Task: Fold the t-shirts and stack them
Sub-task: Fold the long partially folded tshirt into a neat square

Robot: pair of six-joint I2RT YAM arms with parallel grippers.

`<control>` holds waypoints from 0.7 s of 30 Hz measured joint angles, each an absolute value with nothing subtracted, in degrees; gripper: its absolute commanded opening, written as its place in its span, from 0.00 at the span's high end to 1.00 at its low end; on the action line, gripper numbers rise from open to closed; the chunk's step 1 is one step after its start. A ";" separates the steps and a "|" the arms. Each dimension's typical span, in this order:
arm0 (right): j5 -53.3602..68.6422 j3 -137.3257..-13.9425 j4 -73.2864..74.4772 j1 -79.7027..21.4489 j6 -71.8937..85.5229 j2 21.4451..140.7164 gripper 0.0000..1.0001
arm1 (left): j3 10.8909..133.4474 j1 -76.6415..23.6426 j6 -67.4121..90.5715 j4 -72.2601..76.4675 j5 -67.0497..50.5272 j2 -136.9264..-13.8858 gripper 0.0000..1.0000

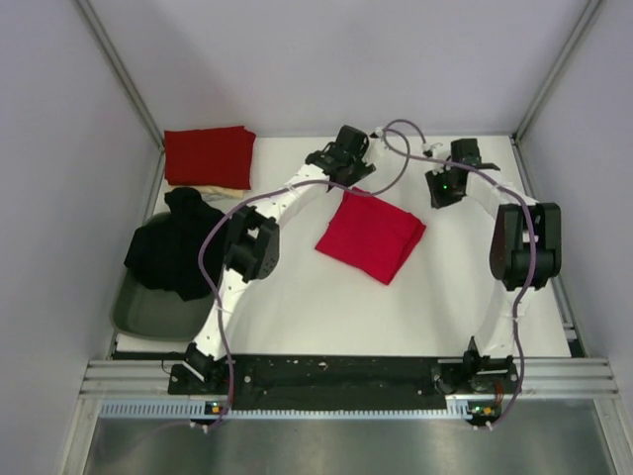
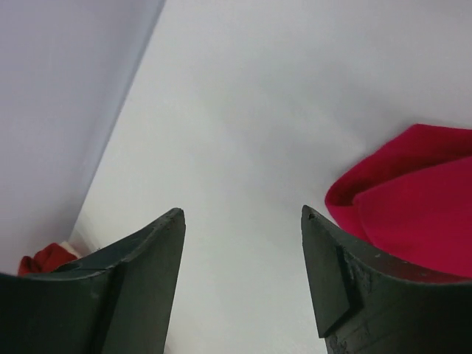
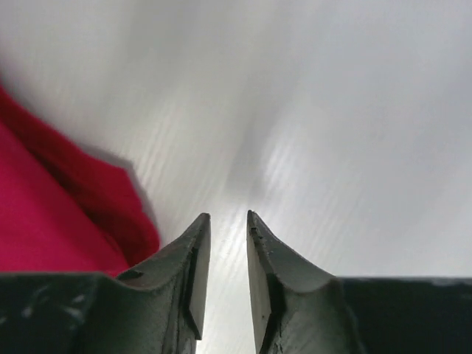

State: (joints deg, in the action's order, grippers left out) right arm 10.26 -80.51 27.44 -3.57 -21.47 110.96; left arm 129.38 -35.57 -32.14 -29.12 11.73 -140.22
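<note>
My left hand (image 2: 243, 214) is spread wide and empty over the white bench (image 1: 297, 297), at the far edge of the folded red shirt (image 1: 371, 236) in the middle. My right hand (image 3: 228, 215), narrowed to a thin gap and empty, is just beside that shirt. A second red shirt (image 1: 209, 155) lies folded on a cream shirt (image 1: 223, 188) in the far left corner.

The left arm (image 1: 252, 247) climbed from its base at the near edge, elbow folded, and its forearm ran toward 1 o'clock. The left gripper (image 2: 243, 214) at its end had both fingers spread wide, with nothing between them. The right arm (image 1: 524, 247) stood toward 12 o'clock from its base, then turned at the elbow toward 10 o'clock. The right gripper (image 3: 228, 215) hung with its fingers only a narrow slit apart, gripping nothing.
</note>
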 measured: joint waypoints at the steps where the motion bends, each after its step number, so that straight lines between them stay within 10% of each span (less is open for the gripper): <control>1: 9.50 -81.67 27.53 -2.90 -19.31 111.26 0.67 | 129.80 -35.42 -32.62 -28.88 11.94 -140.22 0.31; 21: 21.67 -59.11 20.23 -0.23 12.47 94.54 0.41 | 93.17 -29.85 -10.41 -35.90 -12.91 -107.24 0.26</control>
